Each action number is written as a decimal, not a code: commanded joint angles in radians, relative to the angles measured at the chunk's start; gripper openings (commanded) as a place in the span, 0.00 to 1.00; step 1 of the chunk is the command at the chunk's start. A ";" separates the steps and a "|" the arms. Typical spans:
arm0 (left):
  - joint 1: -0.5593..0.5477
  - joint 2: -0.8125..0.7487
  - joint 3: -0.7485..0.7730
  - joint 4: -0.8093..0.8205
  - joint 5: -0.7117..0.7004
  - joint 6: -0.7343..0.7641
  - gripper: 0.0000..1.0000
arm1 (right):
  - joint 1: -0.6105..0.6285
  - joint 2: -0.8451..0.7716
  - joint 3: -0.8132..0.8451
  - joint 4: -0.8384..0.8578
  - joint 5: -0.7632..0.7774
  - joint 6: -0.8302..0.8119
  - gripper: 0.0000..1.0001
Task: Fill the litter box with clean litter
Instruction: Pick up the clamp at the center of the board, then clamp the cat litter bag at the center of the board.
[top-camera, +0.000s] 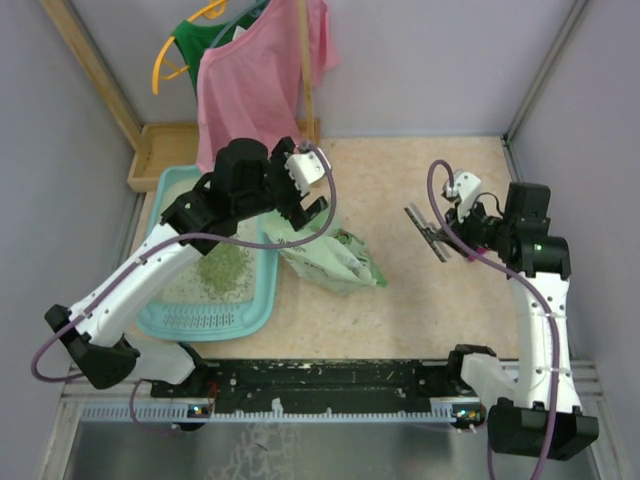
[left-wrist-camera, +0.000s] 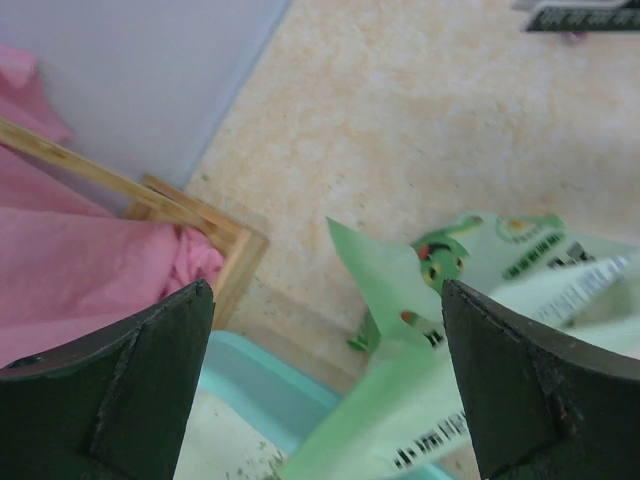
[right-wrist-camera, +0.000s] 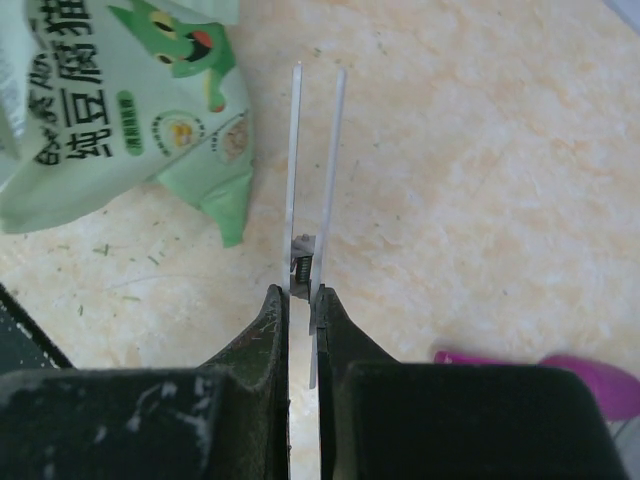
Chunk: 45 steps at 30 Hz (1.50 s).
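Right under the left gripper (left-wrist-camera: 325, 300), jaws wide apart and empty, sits the pale green bag (left-wrist-camera: 470, 300). The litter box (top-camera: 205, 318) is just beside it, clean litter (top-camera: 222, 268) heaped inside. Right gripper (right-wrist-camera: 300, 300) is clamped tight on a thin clip (top-camera: 428, 230).
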 joint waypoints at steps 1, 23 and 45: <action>-0.005 -0.099 -0.078 -0.196 0.147 0.007 1.00 | -0.003 -0.028 0.064 -0.098 -0.182 -0.163 0.00; -0.284 -0.285 -0.498 -0.008 -0.325 0.207 0.99 | -0.002 0.075 0.099 -0.096 -0.253 -0.058 0.00; -0.284 -0.119 -0.606 0.244 -0.200 0.276 0.99 | -0.002 0.046 0.053 -0.087 -0.288 -0.063 0.00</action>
